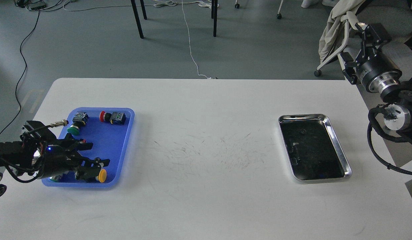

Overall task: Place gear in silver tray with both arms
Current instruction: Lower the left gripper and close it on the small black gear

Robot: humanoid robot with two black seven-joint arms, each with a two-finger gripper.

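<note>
The silver tray (337, 144) lies on the right of the white table, with nothing in it but reflections. A blue plastic tray (107, 138) on the left holds several small parts: a green-capped button (73, 129), a red-capped button and a yellow-capped button. My left gripper (97, 154) is low over the front of the blue tray, fingers apart, just above the yellow-capped button. My right gripper (352, 50) is raised beyond the table's far right corner, open and empty.
The white table (206, 140) has scuff marks in its middle. Behind it are chair legs (137, 20), floor cables and a chair draped with cloth (336, 30) near my right gripper.
</note>
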